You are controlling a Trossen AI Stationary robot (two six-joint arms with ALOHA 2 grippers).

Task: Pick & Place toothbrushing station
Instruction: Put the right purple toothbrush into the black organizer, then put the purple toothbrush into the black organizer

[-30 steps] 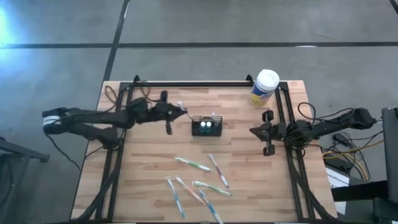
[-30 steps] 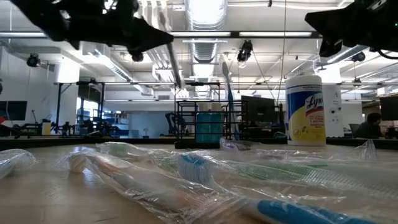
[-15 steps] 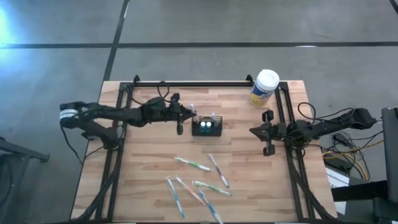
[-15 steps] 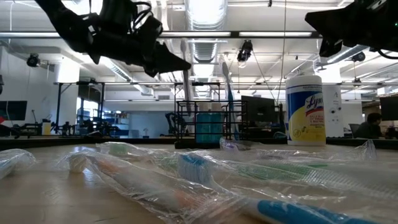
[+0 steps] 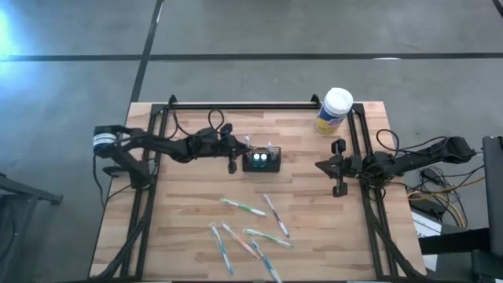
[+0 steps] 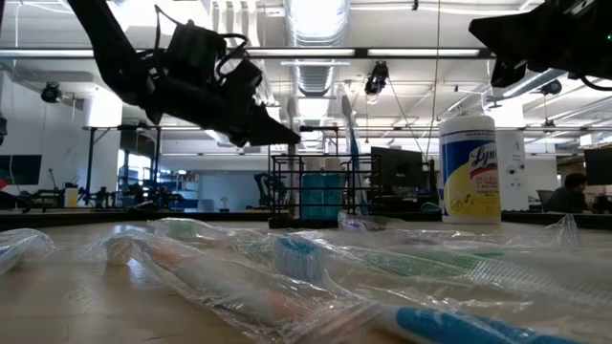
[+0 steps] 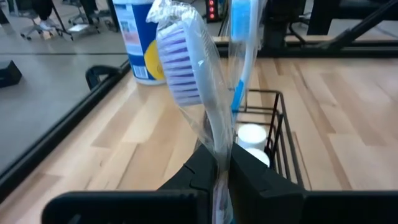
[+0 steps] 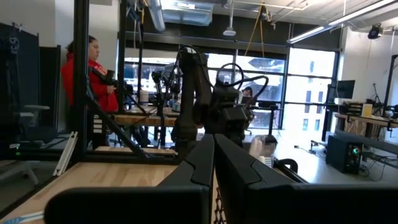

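The toothbrushing station, a small black wire-mesh holder [image 5: 261,160], stands on the wooden table; it also shows in the low view [image 6: 316,191] and the left wrist view [image 7: 277,134]. A blue toothbrush [image 7: 244,43] stands in it. My left gripper [image 5: 242,148] is just left of the holder, shut on a plastic-wrapped toothbrush with purple-white bristles [image 7: 186,68]. My right gripper [image 5: 321,165] is shut and empty at the table's right side. My left gripper pinches the wrapped toothbrush between its two fingers on the handle below the head [image 7: 217,155]. The fingers come from the table's left, slanting down, and lie across the brush. The brush stands up from the fingers, head up, lifted clear of the table.
A white-lidded canister with a yellow label [image 5: 335,110] stands at the far right corner. Several wrapped toothbrushes [image 5: 251,228] lie loose on the near middle of the table. Black frame rails [image 5: 236,104] run along the table's far, left and right sides.
My left gripper has gone toward the table's right edge and down, up to the holder's left side, carrying the wrapped toothbrush, which stays upright in the hold.
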